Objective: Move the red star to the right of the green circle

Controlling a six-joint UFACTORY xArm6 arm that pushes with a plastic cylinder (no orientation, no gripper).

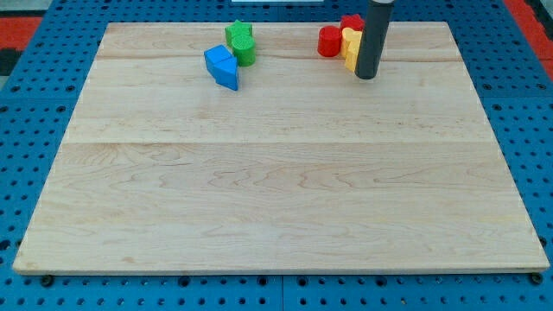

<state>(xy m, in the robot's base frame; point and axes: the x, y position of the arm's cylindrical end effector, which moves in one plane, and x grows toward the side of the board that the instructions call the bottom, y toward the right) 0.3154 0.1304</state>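
Observation:
The red star (350, 21) sits near the view's top edge, right of centre, partly hidden behind my rod. A round red block (328, 41) lies just left of and below it, and a yellow block (350, 47) touches both. My tip (366, 76) rests on the board at the yellow block's right lower side, well below and right of the red star. The green circle (245, 51) lies far to the left near the top, with another green block (238, 33) touching it from above. A blue block (222, 66) lies against the green circle's lower left.
The wooden board (276, 190) lies on a blue pegboard surface (34, 104). All the blocks sit in two clusters along the board's top edge.

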